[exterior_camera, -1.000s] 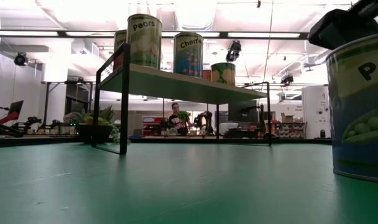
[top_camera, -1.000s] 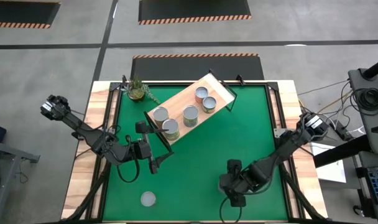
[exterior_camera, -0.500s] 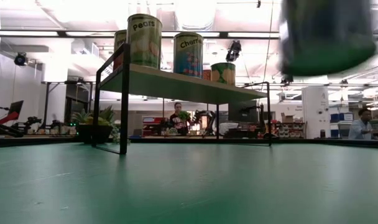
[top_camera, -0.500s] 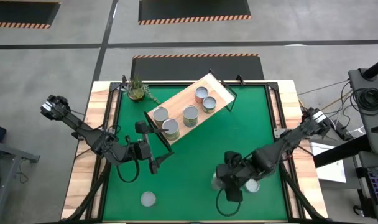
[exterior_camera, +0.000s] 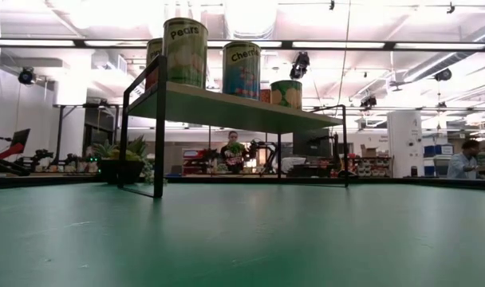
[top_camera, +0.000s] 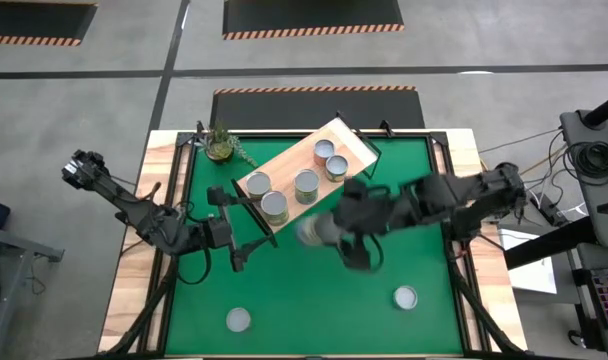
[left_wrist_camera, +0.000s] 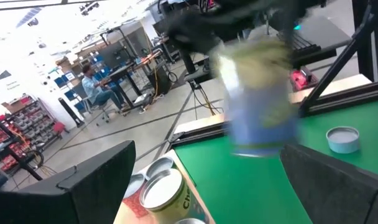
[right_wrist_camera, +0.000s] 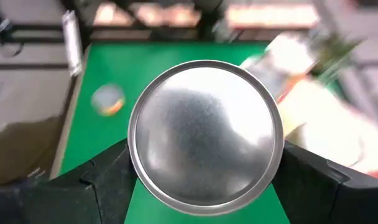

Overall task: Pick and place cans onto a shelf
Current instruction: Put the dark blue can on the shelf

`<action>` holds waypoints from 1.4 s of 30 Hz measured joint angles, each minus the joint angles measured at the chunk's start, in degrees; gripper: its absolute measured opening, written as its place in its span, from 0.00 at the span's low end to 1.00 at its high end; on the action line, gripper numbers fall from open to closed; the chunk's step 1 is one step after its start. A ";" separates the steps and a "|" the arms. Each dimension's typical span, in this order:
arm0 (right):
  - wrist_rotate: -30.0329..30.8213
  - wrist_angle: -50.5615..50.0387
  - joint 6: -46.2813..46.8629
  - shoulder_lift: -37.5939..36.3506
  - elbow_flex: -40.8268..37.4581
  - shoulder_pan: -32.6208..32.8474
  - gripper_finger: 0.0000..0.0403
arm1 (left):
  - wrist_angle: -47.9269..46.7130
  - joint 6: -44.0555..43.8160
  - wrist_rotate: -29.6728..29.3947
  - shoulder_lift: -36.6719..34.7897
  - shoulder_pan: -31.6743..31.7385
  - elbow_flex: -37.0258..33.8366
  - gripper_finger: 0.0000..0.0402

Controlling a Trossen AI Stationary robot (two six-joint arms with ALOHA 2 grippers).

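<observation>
Shiny metal can [right_wrist_camera: 206, 137]; light-wood shelf [top_camera: 302, 165]

Right arm: reaches in from the right edge across the counter toward its middle; right tool [top_camera: 329, 232] has both fingers clamped around a can [right_wrist_camera: 206, 135]. Left arm: high over the counter's left side; left tool [top_camera: 246, 236] spread wide, holding nothing
</observation>
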 joint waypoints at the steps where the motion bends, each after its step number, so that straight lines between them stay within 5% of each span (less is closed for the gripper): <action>1: 0.18 0.31 -2.47 0.54 1.86 -1.48 0.75 | -0.01 -0.01 0.00 -0.12 0.00 -0.26 0.95; 8: 0.61 6.75 -17.81 5.08 12.40 -11.88 0.75 | -0.27 1.34 0.01 -0.59 0.02 -1.23 0.95; 15: 0.96 7.41 -21.32 11.54 19.77 -23.43 0.75 | -0.44 1.76 -0.01 -1.40 0.02 -1.44 0.95; 22: -9.70 2.89 -21.17 16.78 21.48 -31.93 0.75 | -0.73 1.78 -2.96 -2.03 0.00 -2.23 0.95; 42: -16.82 -4.96 -23.60 23.19 21.50 -35.52 0.75 | -0.49 2.41 -3.44 -2.19 0.02 -2.67 0.95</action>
